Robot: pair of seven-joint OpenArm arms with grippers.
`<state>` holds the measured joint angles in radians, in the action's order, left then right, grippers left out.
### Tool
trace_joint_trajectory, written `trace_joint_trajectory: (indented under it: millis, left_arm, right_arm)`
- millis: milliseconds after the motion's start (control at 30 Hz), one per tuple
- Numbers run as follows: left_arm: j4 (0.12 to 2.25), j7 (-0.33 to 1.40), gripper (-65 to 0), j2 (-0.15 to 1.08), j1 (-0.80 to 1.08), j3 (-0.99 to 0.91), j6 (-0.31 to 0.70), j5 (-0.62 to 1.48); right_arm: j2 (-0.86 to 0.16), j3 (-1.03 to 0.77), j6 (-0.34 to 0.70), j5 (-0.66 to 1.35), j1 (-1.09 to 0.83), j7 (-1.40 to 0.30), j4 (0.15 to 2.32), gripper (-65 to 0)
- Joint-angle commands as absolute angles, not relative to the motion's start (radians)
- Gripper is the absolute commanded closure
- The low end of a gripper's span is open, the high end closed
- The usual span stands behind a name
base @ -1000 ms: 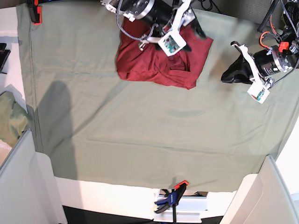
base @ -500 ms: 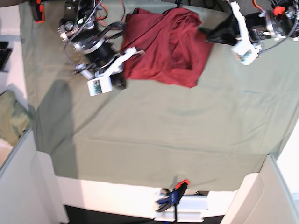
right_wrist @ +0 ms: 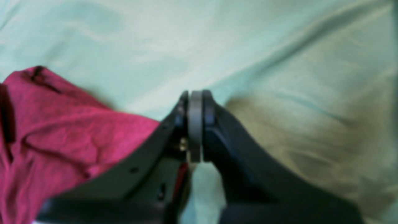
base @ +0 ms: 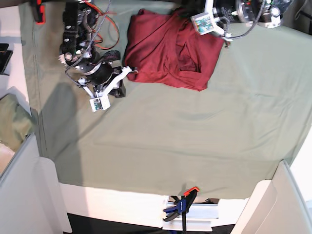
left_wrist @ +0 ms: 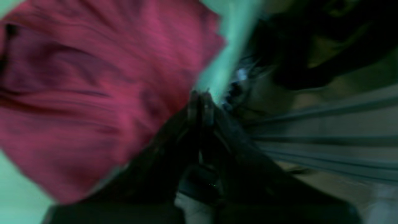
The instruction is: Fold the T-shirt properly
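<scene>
The lower half of the pale green table cloth (base: 170, 141) is left open for passage. The upper centre is blocked by the crumpled dark red knit T-shirt (base: 168, 51), flanked upper left by the right gripper (base: 118, 90) and overhung upper right by the left arm (base: 234, 12).

My overhead view is evenly lit and sharp, with a soft shadow on the green table cloth (base: 161, 136) at its left side. My left wrist picture is dim and smeared by motion blur. My right wrist picture is brighter but soft, out of focus.
</scene>
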<state>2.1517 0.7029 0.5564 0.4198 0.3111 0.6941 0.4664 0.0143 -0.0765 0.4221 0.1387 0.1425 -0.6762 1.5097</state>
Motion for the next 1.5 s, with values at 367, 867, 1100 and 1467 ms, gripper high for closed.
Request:
trace_joint_trajectory:
  millis: [367,867,1100,1467]
  left_arm:
    - [1.988,0.576,0.0,0.563,0.378,0.308,0.698,0.331]
    - [1.79,0.562,0.0,0.628,0.254,0.308,0.698,0.273]
    - [1.766,0.549,0.0,0.697,0.199,0.308,0.698,0.272]
    - [1.76,0.545,0.0,0.701,0.13,0.308,0.698,0.248]
  right_arm:
    - [0.014,-0.076,0.423,0.158,0.157,-0.651,1.508,0.0]
    - [0.013,-0.076,0.424,0.165,0.157,-0.656,1.496,0.0]
    - [-0.008,-0.01,0.425,0.175,0.157,-0.656,1.496,0.0]
    - [-0.084,0.146,0.426,0.139,0.152,-0.699,1.496,0.0]
